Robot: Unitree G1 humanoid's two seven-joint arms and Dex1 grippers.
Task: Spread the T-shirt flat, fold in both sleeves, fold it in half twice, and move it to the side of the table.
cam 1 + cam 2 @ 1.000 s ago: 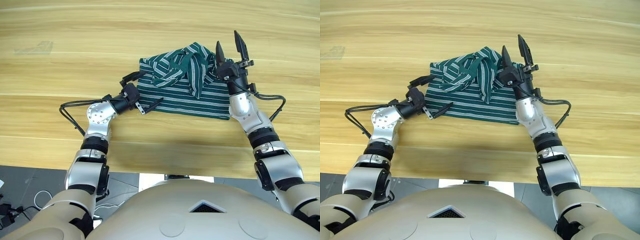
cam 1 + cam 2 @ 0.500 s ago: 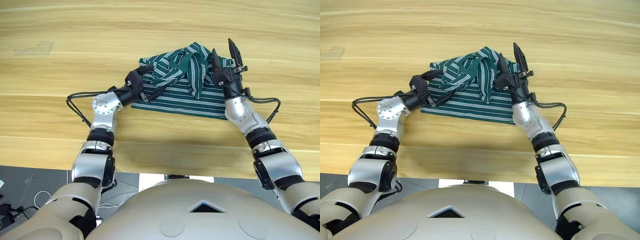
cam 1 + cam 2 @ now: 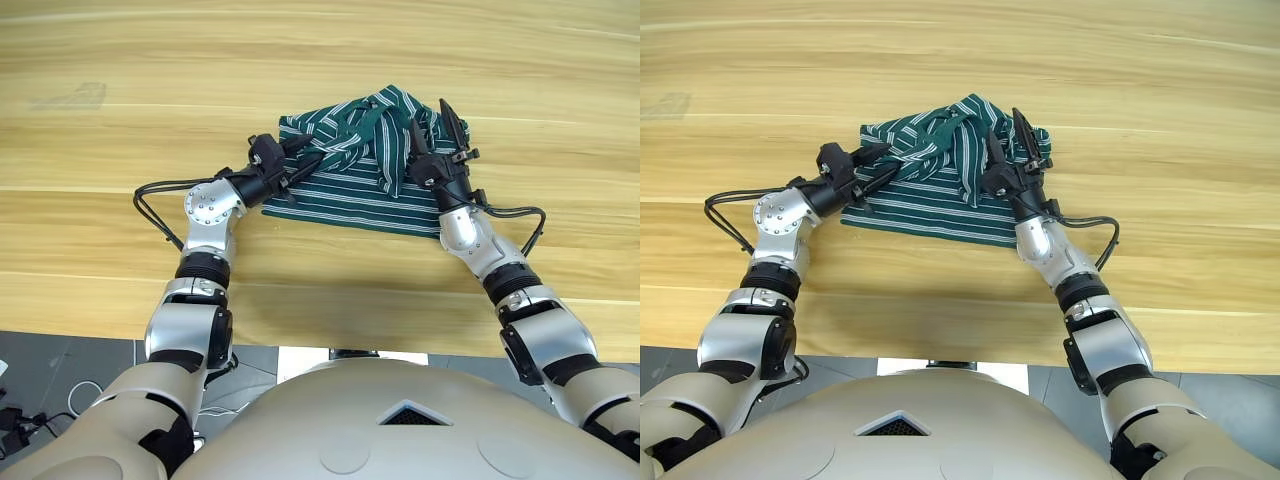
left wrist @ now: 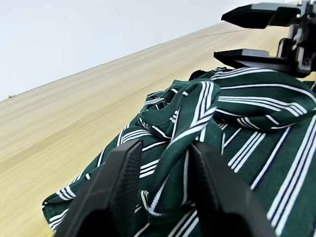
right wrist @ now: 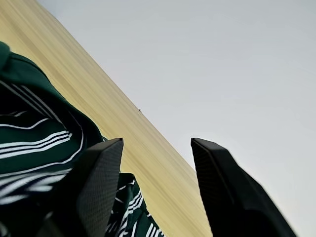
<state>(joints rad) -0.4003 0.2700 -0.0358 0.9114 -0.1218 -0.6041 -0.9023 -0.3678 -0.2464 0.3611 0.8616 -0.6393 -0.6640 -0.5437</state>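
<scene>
1. The left gripper (image 4: 164,153) is seen at the left edge of the T-shirt (image 3: 350,190), low over the cloth. Its jaws are parted by a moderate gap, and a raised, bunched fold of the shirt lies between the two fingers (image 4: 116,187). Whether the fold is actually pressed cannot be told.
2. The right gripper (image 3: 432,128) is placed at the right edge of the shirt, with its jaws partly open. In the right wrist view a strip of the striped cloth is seen between its fingers (image 5: 98,182). In the eye views the inner finger is seen over the striped cloth and the outer one at the shirt's right edge. Contact with the cloth cannot be told.
3. One T-shirt is counted, dark green with white stripes. It lies on the desk (image 3: 150,80) between the two arms, roughly in the middle. The part nearer the robot lies fairly flat, while the far part is gathered into twisted, overlapping folds.
4. Two grippers are counted, one at each side edge of the shirt, with two fingers on each.
5. One desk is counted, of light wood grain, and the shirt is carried on it.
</scene>
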